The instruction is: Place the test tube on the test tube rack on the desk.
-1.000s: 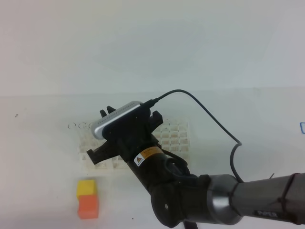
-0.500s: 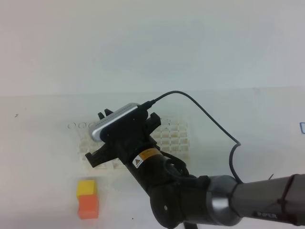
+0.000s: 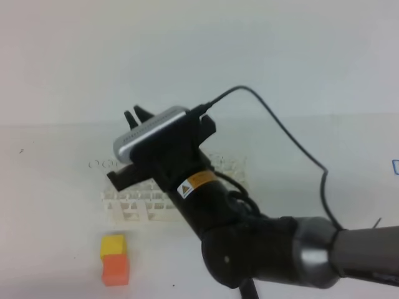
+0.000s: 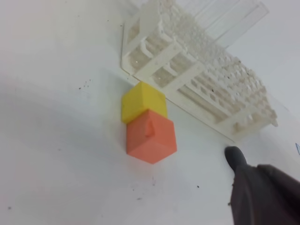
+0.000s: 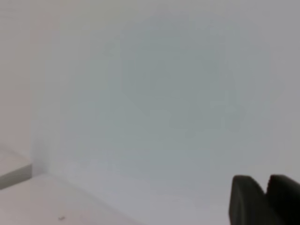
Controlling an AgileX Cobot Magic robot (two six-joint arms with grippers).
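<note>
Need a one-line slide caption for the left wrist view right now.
White test tube rack on the desk, yellow-and-orange block beside it.

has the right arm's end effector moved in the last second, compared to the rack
Yes. In the exterior high view the right end effector has risen up and away from the white test tube rack, which stayed put beside the yellow-and-orange block.

Lab bench, test tube rack [image 4: 197,79], white desk [image 4: 56,140]

One dark arm rose from the lower right of the exterior high frame toward the centre left, its wrist tilted upward and carrying a grey camera bar. The end effector [image 3: 133,116] showed only as two dark fingertips past that bar, close together; its state could not be judged. In the left wrist frame, one dark finger [image 4: 236,158] sat at lower right.
</note>
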